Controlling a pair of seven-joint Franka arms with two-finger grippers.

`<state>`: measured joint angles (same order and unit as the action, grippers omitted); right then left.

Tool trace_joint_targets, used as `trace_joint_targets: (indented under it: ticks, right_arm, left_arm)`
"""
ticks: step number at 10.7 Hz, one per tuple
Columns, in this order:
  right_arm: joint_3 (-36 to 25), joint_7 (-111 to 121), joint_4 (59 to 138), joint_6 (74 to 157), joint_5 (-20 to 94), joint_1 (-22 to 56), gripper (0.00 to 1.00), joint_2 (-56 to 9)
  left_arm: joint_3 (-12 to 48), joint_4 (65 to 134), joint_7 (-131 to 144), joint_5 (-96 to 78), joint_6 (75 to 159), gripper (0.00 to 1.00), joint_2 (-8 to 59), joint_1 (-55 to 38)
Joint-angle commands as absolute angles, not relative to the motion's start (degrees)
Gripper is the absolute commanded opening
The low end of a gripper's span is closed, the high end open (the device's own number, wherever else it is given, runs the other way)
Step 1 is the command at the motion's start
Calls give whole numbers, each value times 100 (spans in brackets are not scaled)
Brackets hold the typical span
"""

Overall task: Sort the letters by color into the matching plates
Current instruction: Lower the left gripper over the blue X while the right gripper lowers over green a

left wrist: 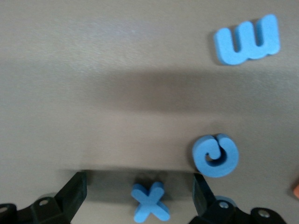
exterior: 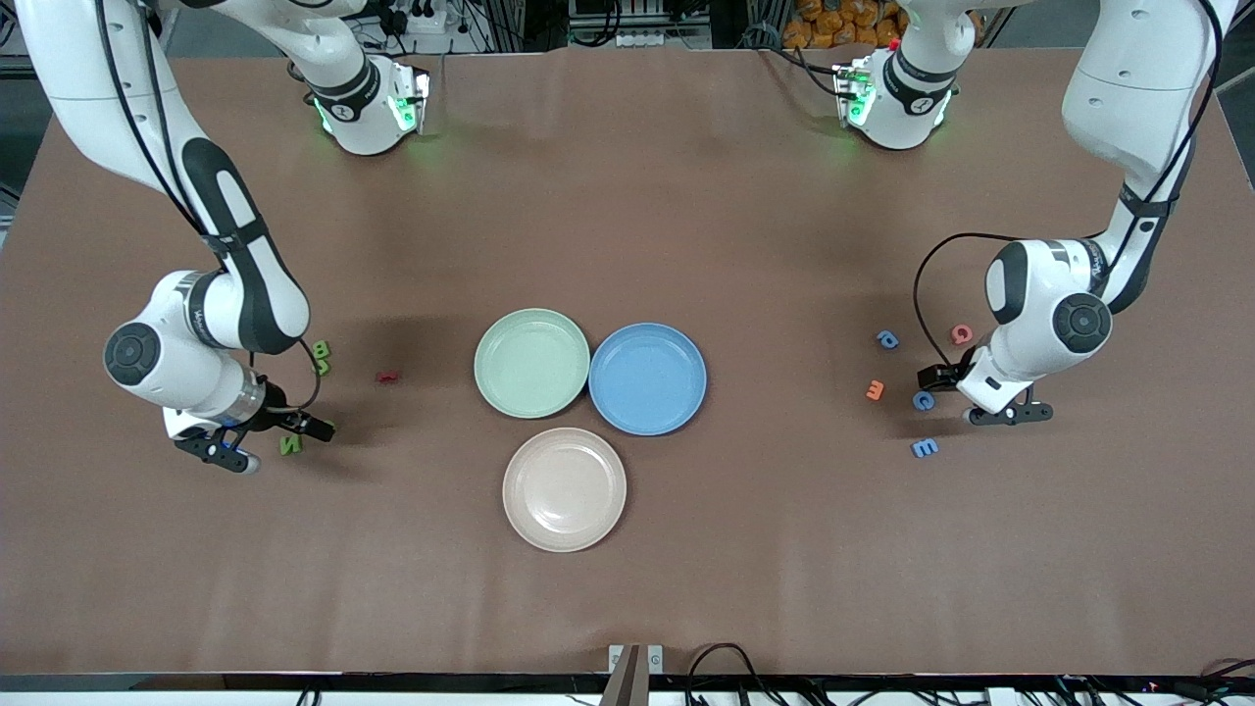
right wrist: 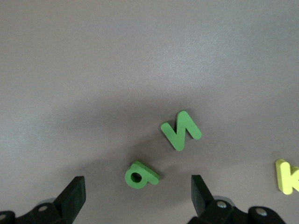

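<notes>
The mint green plate (exterior: 531, 363) and the blue plate (exterior: 647, 378) lie side by side mid-table. My left gripper (exterior: 985, 407) hangs low and open at the left arm's end. A blue X (left wrist: 150, 203) lies on the table between its fingers (left wrist: 74, 191), untouched. A blue C (left wrist: 216, 155) and a blue M (left wrist: 247, 39) lie close by. My right gripper (exterior: 260, 438) is low and open at the right arm's end, with a green P-shaped letter (right wrist: 140, 174) between its fingers (right wrist: 74, 191). A green N (right wrist: 181, 130) lies just past it.
A beige plate (exterior: 564, 488) sits nearer the camera than the two plates. Near the left gripper lie a blue P (exterior: 887, 339), a red G (exterior: 962, 333) and an orange E (exterior: 875, 390). Near the right gripper are a green B (exterior: 322, 348), a red letter (exterior: 388, 376) and a yellow-green K (right wrist: 286, 176).
</notes>
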<state>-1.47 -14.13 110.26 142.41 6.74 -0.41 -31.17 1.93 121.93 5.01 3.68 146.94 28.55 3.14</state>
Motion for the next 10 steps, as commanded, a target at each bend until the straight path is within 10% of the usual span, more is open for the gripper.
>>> trace_joint_targets:
  ticks: [1,10]
  right_arm:
    - [-114,-1450,10995,14335,747,-26,100,-3252]
    - [-123,-1450,11205,14713,729,79,92,-3410]
  left_arm:
    - [202,12217,668,492,14748,100,2760,457]
    - [264,12542,1485,466,14766,100,2488,457]
